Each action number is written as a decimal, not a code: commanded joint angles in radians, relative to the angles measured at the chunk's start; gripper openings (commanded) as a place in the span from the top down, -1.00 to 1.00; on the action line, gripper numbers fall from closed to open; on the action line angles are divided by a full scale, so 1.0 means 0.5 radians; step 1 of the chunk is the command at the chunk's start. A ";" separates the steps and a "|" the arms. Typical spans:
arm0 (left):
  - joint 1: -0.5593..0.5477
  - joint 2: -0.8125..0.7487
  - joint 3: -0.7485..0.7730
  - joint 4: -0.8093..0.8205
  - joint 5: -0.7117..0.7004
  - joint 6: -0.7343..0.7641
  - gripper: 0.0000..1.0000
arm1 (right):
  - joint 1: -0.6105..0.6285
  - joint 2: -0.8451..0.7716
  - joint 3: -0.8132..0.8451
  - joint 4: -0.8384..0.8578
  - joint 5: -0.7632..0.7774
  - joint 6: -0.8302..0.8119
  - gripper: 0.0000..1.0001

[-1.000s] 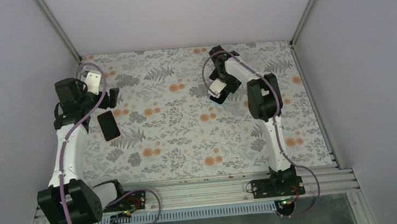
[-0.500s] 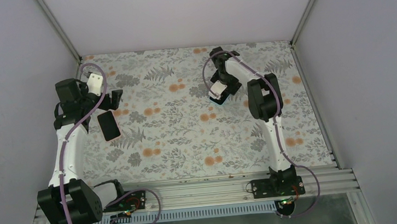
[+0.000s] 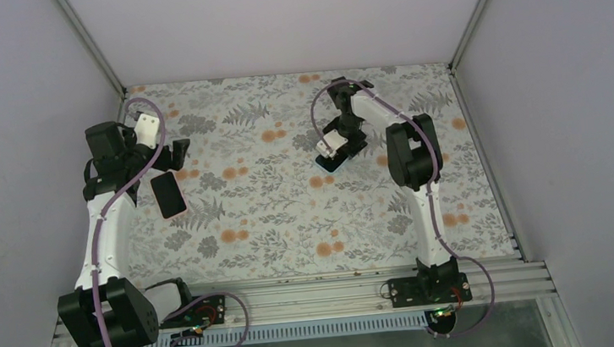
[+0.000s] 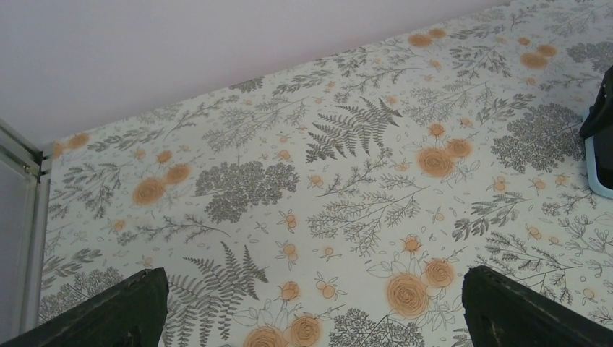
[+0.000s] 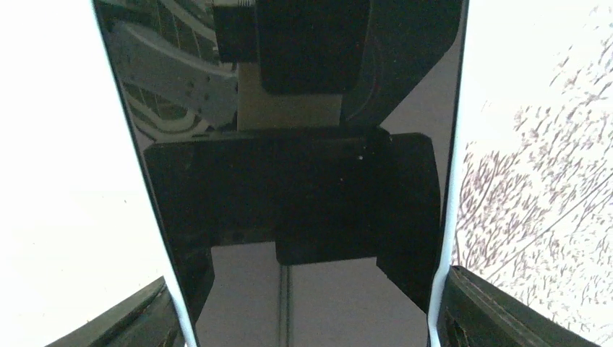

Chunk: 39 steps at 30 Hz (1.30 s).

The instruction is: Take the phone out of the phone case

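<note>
A black-screened phone sits in a light-blue phone case; only the case's thin rim shows along both long sides. My right gripper straddles it from above, and its fingers press against the rim on each side. From above, this phone lies at the middle back of the floral mat under the right gripper. My left gripper hovers open at the far left, with nothing between its fingers.
A second dark phone with a pale rim lies flat on the mat beside the left arm. Grey walls and metal posts enclose the mat. In the left wrist view, the blue case's corner shows at the right edge.
The right gripper has swung a little left over the blue-cased phone and its fingers have closed in on the rim. The left arm and the other phone have not moved.
</note>
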State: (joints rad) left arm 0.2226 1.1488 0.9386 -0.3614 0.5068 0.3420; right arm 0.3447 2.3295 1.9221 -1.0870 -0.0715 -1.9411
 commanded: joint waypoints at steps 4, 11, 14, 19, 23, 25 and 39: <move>0.015 0.036 0.106 -0.009 0.045 0.108 -1.00 | 0.036 -0.062 0.032 -0.350 -0.650 0.289 -0.28; -0.017 0.400 0.694 -0.283 0.227 0.065 -1.00 | 0.094 -0.312 -0.097 -0.080 -1.139 0.770 0.02; -0.143 0.627 1.061 -0.481 0.294 -0.002 -1.00 | 0.129 -0.443 -0.251 0.199 -1.243 1.020 -0.02; -0.424 0.985 1.534 -0.810 0.278 -0.091 -1.00 | 0.194 -0.584 -0.375 0.545 -1.322 1.373 0.03; -0.525 1.262 1.829 -1.054 0.246 -0.187 -1.00 | 0.231 -0.609 -0.362 0.690 -1.328 1.546 0.01; -0.527 1.387 2.032 -1.200 0.238 -0.226 -1.00 | 0.235 -0.609 -0.339 0.771 -1.303 1.636 0.07; -0.637 1.653 2.274 -1.499 0.489 -0.267 -1.00 | 0.255 -0.453 0.030 0.966 -1.187 1.914 0.13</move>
State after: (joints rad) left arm -0.0719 1.9320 2.0186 -1.0393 0.6910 0.2047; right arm 0.4591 2.0735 1.8595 -0.6731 -0.6483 -1.0443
